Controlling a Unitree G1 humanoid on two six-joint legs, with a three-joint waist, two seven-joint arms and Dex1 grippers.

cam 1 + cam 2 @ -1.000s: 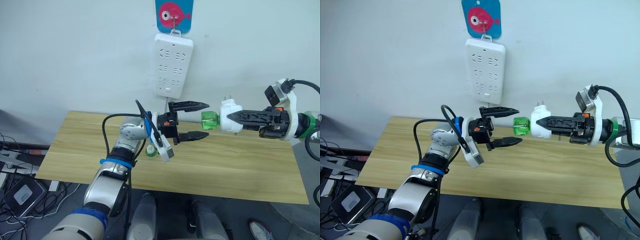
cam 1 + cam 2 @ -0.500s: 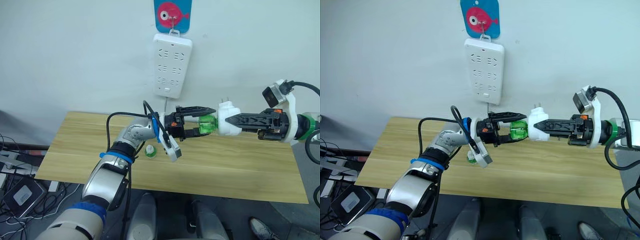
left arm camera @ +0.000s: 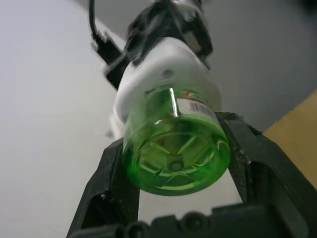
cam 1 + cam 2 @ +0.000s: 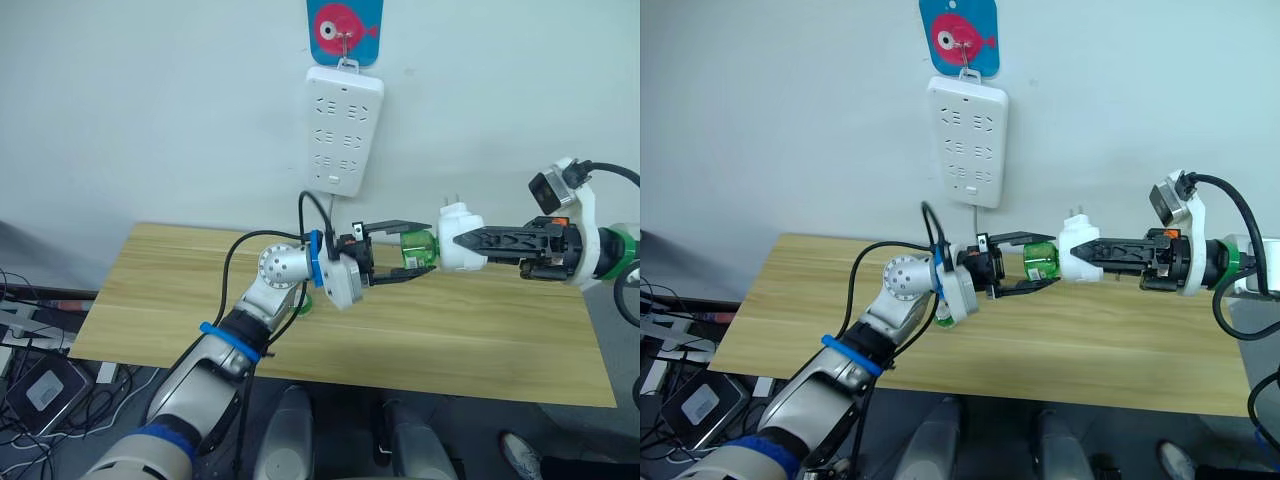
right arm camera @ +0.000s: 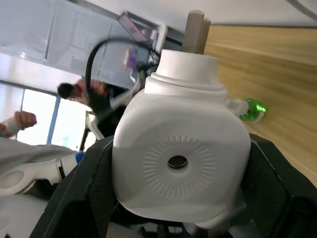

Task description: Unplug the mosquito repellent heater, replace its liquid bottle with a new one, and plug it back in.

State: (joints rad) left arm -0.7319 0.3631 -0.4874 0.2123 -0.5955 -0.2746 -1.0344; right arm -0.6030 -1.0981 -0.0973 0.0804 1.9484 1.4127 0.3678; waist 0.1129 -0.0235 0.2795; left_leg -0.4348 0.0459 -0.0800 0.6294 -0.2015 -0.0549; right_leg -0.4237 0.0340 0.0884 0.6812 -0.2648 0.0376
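2 of my grippers meet above the table [image 4: 480,330]: my right fingers [image 4: 470,240] clamp the white heater [image 4: 456,237], my left fingers [image 3: 124,183] close around its green bottle [image 4: 419,247].

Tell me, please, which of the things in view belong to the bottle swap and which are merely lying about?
In the job:
- mosquito repellent heater, held in the right hand
- green bottle in the heater, between the left hand's fingers
- second green bottle standing on the table
- power strip on the wall

Lying about:
- fish hook card above the strip
- cables and a device on the floor
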